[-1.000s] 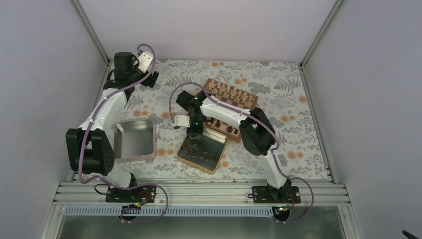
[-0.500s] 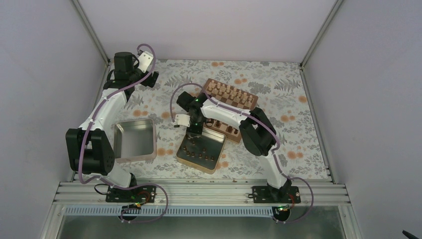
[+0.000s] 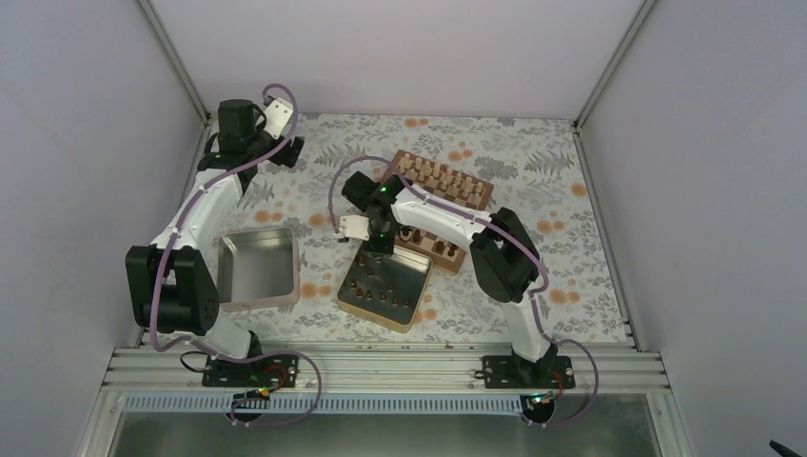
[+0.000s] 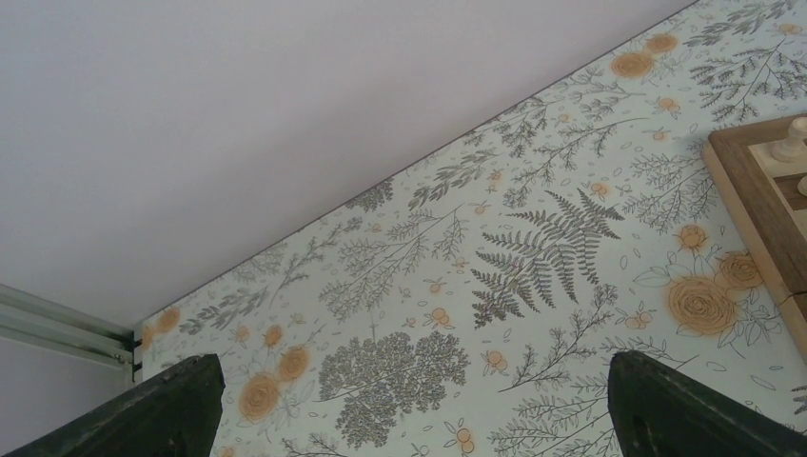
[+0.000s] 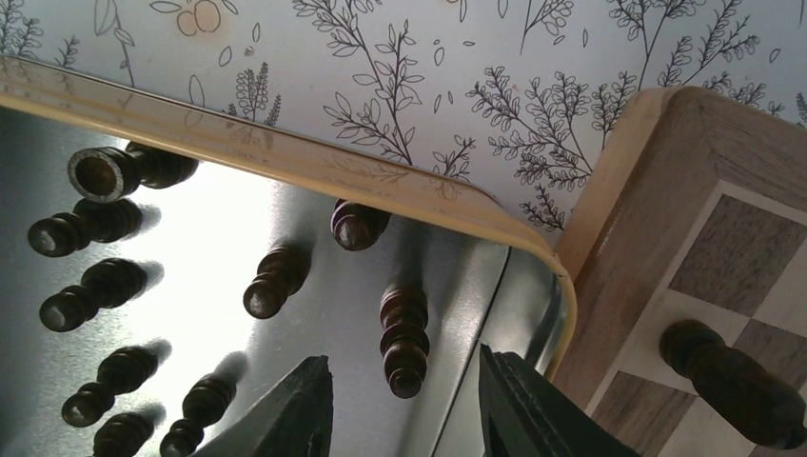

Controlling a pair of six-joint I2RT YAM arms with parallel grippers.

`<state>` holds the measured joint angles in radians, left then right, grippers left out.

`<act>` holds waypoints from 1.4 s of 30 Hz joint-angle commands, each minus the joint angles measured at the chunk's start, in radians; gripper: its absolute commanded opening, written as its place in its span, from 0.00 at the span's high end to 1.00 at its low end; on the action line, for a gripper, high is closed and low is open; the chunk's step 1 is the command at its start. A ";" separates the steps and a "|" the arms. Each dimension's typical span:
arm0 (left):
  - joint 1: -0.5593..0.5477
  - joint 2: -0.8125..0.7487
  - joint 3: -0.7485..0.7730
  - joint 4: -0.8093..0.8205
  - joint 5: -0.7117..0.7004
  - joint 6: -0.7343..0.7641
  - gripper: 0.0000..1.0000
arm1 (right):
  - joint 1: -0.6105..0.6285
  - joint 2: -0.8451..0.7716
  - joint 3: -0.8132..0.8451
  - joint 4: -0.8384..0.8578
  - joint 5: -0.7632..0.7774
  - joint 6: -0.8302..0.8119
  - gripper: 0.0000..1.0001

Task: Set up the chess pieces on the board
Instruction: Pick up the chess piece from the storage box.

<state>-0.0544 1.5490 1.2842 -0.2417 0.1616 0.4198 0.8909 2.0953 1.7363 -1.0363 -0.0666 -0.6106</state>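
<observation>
Several dark brown chess pieces (image 3: 379, 290) stand in a gold-rimmed metal tin (image 3: 420, 274) in front of the board (image 3: 483, 193). My right gripper (image 3: 378, 244) hangs over the tin's far edge, beside the board. In the right wrist view the right gripper (image 5: 404, 411) is open, its fingers on either side of one upright dark piece (image 5: 404, 341) without touching it. A dark piece (image 5: 733, 383) stands on the board (image 5: 657, 190) to the right. Near the back left wall my left gripper (image 3: 290, 150) is open over bare cloth; the wrist view shows the left gripper (image 4: 414, 419) holding nothing.
An empty metal tin (image 3: 257, 268) sits at the left front. Pale tan chessmen (image 3: 438, 177) fill the board's far rows, and a few dark pieces (image 3: 433, 246) stand along its near side. The board's corner (image 4: 761, 200) shows at the right of the left wrist view.
My right gripper has barely moved and is still over the tin's far edge by the board. The left arm has not moved.
</observation>
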 commanded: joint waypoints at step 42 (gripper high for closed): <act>0.002 -0.019 -0.004 0.016 0.022 0.007 0.00 | -0.010 0.033 0.019 -0.035 -0.001 -0.038 0.90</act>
<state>-0.0544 1.5490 1.2842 -0.2417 0.1661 0.4198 0.8883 2.1460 1.7241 -1.0466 -0.0570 -0.6529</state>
